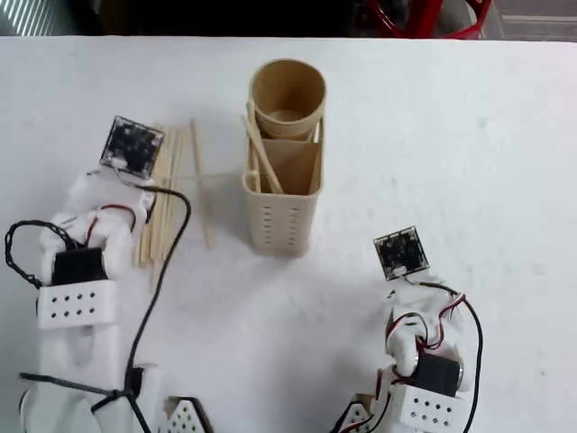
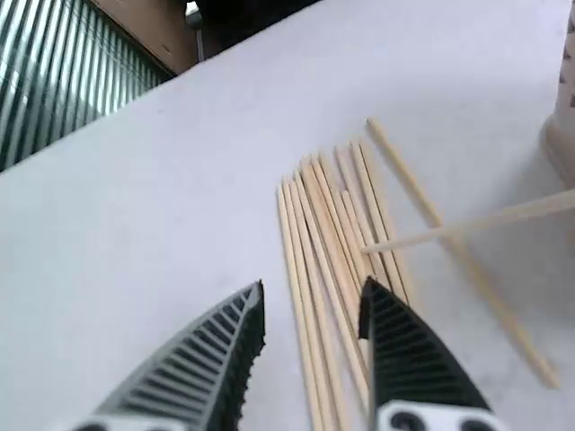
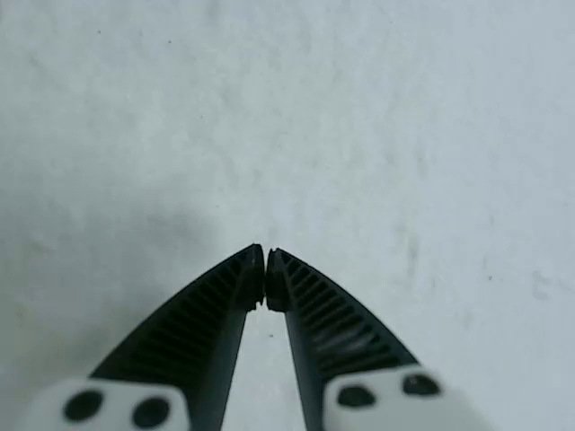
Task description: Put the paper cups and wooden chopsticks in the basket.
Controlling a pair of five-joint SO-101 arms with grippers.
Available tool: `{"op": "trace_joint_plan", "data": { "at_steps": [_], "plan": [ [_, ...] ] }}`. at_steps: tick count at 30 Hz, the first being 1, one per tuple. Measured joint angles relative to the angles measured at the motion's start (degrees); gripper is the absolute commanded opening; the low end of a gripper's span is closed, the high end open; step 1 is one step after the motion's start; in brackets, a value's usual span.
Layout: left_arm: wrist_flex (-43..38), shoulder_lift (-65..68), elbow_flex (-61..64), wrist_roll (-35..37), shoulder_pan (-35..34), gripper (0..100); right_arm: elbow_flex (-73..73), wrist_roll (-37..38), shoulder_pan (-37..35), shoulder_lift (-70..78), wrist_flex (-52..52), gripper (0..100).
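Left wrist view: left gripper (image 2: 314, 287) apart, wooden chopsticks (image 2: 328, 224) under its tips | right gripper (image 3: 265, 254) together, table (image 3: 269, 108) below.

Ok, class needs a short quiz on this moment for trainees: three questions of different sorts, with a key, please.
1. Fill the gap: the left gripper, open, hovers over loose wooden ___ lying on the table.
2. True or false: the right gripper is shut with nothing between its fingers.
3. Where are the paper cups?
A. on the table
B. in the far compartment of the basket
C. in a gripper

Key: 1 chopsticks; 2 true; 3 B.
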Motion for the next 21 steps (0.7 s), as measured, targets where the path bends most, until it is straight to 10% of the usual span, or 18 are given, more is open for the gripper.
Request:
{"op": "trace_joint_plan", "data": {
  "at_steps": [8, 21],
  "plan": [
    [-13.45, 13.8, 4.13, -14.15, 8.0, 22, 0.0, 0.0, 0.0, 0.0, 0.0, 1.8],
    [-29.27, 31.21, 2.64, -14.86, 12.48, 14, 0.0, 0.0, 0.0, 0.0, 0.0, 1.8]
  ]
}}
